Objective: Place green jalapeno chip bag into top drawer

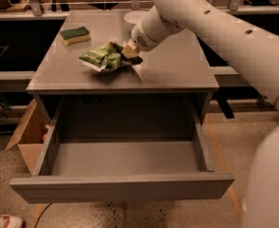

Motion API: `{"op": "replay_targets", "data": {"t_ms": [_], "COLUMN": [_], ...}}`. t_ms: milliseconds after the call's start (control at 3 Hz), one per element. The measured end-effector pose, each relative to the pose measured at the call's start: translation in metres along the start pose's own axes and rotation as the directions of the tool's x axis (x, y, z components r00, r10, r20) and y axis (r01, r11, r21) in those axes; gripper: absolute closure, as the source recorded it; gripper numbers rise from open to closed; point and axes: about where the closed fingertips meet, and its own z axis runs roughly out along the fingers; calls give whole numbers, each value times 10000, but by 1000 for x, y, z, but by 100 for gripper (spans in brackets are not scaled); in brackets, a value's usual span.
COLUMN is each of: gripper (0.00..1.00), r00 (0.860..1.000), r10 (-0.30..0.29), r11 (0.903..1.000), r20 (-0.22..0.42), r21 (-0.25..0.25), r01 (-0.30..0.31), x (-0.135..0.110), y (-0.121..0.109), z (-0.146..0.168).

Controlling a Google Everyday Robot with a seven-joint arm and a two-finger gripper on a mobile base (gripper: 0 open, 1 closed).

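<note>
The green jalapeno chip bag [103,57] is crumpled, shiny and light green, at the middle of the grey table top [177,68]. My gripper [130,51] reaches in from the upper right and is shut on the bag's right end. The bag looks slightly lifted on that side and throws a shadow beneath it. The top drawer [120,186] is pulled wide open below the table's front edge. Its inside is bare grey.
A dark-green-and-yellow sponge [75,35] lies at the table's back left. A white round object [135,16] stands at the back edge. A brown cardboard box [26,136] sits on the floor left of the drawer. My white arm fills the right side.
</note>
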Motion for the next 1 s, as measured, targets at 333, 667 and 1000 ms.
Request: {"op": "replay_targets", "data": {"t_ms": [333, 667, 1000], "gripper": [100, 100, 100], "r00": [9973, 9847, 9847], "r10": [593, 1297, 1296], "r11": [9975, 9909, 9909], "r20": [-425, -1164, -1165], "r21": [421, 511, 509], "r01": [-575, -1245, -1244], "x": [28, 56, 56], "y": [17, 51, 51], "z": [-36, -67, -67]}}
